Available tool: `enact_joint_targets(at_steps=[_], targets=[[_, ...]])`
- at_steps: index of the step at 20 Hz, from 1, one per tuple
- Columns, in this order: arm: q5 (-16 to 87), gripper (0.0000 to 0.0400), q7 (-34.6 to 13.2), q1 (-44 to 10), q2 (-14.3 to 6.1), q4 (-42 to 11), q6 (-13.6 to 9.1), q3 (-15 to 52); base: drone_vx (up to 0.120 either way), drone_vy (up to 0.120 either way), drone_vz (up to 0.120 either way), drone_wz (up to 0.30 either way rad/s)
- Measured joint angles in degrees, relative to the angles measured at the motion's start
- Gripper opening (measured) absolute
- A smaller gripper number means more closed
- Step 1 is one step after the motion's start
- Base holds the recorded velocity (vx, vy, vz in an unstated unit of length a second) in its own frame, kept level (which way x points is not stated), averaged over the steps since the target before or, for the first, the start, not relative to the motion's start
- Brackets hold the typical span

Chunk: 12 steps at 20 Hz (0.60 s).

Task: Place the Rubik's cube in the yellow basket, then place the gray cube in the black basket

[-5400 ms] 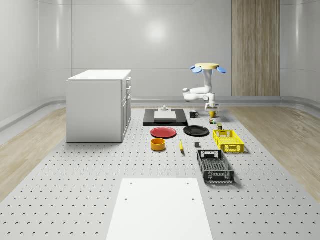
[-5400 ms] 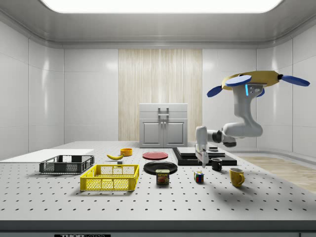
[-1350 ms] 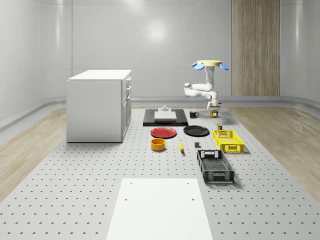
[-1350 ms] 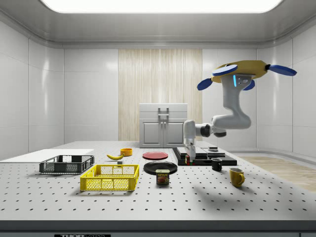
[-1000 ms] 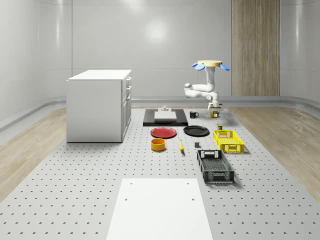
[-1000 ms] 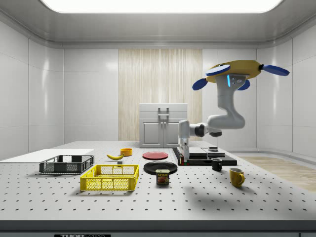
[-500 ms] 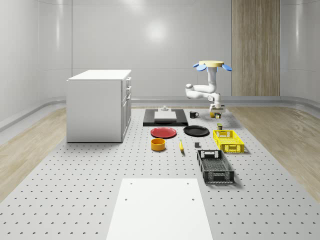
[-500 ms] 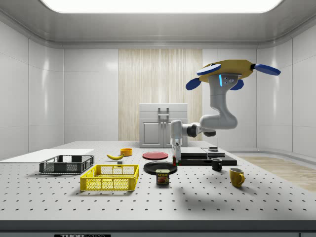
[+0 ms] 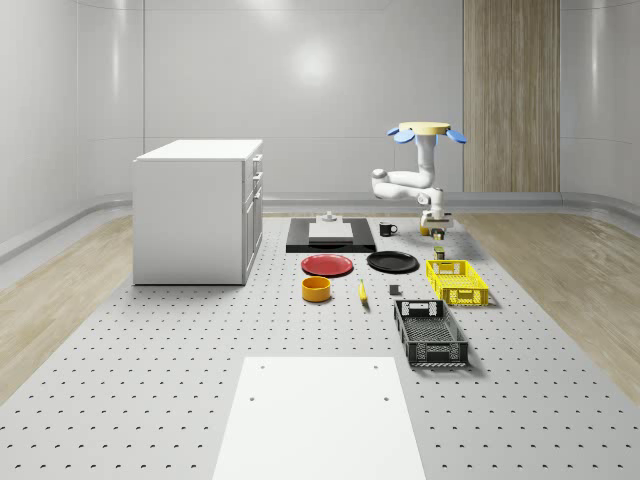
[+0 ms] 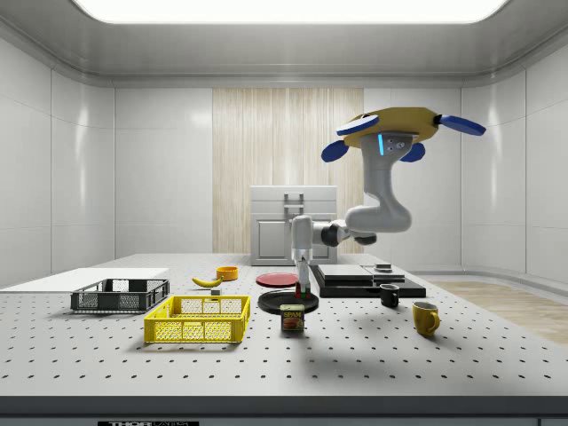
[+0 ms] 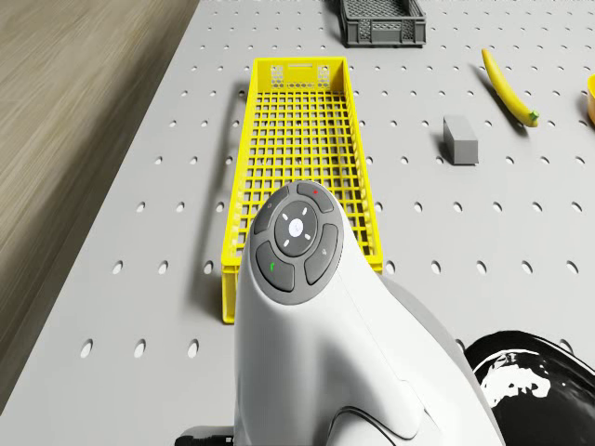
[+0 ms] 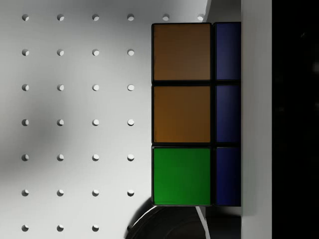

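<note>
Going left to right in the side view: black basket [image 10: 120, 295] way off on the left, then the yellow basket [image 10: 198, 319], then the Spam can [image 10: 292, 318], then my gripper [image 10: 303, 286] hanging just above the black plate [image 10: 287, 303], with the drone [image 10: 390, 131] hovering higher up and further right. Mugs sit past that.

I've got the Rubik's cube [image 12: 189, 114] in the jaws, pinched tight. The wrist view has it right up against the camera, orange and green tiles facing me, and in the side view there's a speck of colour at the fingertips, clear of the table.

What matters for the next bit: the yellow basket lies to the side view's left of the gripper, near but with the can standing in between. The drone view gives me what the side one can't: the basket [image 11: 299, 139] runs lengthwise straight out ahead of the arm, so I'd guess I just carry on along its long axis and let go over the mesh. That view also has the gray cube [image 11: 459, 140] sitting beside the basket, with the banana [image 11: 508, 86] close by, for step two.
</note>
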State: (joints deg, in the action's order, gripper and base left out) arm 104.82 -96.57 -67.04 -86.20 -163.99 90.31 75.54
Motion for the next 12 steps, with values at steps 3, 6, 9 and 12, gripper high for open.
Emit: enact_joint_targets(at_steps=[3, 6, 9, 12], targets=[[-0.06, 0.0325, -0.03, -0.04, -0.15, 0.01, 0.14, 0.02, 0.120, 0.000, 0.000, 0.000], [-0.12, 0.0325, -0.06, -0.08, -0.29, 0.01, 0.28, 0.05, 0.120, 0.000, 0.000, 0.000], [-0.18, 0.0325, -0.09, -0.12, -0.43, 0.02, 0.41, 0.07, 0.120, 0.000, 0.000, 0.000], [-0.23, 0.0325, -0.12, -0.15, -0.56, 0.03, 0.53, 0.09, 0.120, 0.000, 0.000, 0.000]])
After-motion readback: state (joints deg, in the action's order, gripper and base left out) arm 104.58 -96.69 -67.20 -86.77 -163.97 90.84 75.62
